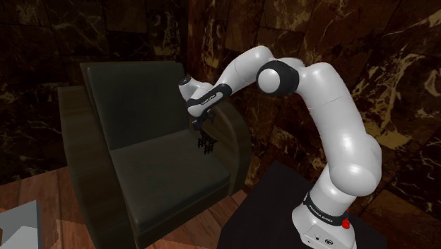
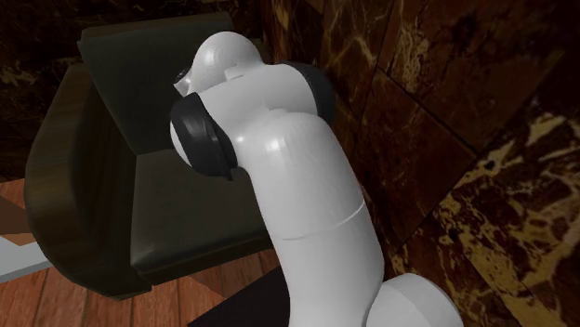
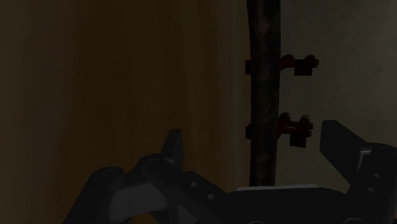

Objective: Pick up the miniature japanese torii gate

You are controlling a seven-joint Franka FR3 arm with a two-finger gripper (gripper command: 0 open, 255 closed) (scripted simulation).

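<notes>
Step in hand, as judged: final approach, pre-grasp. Shoulder view: Franka arm (image 1: 332, 134) reaches from its stand (image 1: 283, 212) toward 10 o'clock, over a dark armchair (image 1: 134, 99). The end effector (image 1: 203, 131) points down above the seat cushion (image 1: 155, 166), close by the inner face of the armrest (image 1: 237, 134). The miniature torii gate (image 1: 206, 146) reads as a small dark frame directly under the fingertips, at roughly 6 o'clock from them. It stands at the cushion's 3 o'clock margin, just beside that armrest. Contact with the cushion is likely but too dim to confirm. Wrist view: end effector (image 3: 253, 132) is open, the two black fingers (image 3: 173, 143) standing well apart. The gate (image 3: 264, 95) lies in the gap, its long dark beam running away from the hand with short reddish stubs off one side. Neither finger touches it, and it sits nearer one finger than the other. Not grasped, so the task is not yet done. The next move calls for a small lateral correction to centre the beam, a short descent, then closing across the thin beam. Risks: the off-centre gate tipping when the first finger lands, and the armrest crowding the outer finger.
</notes>
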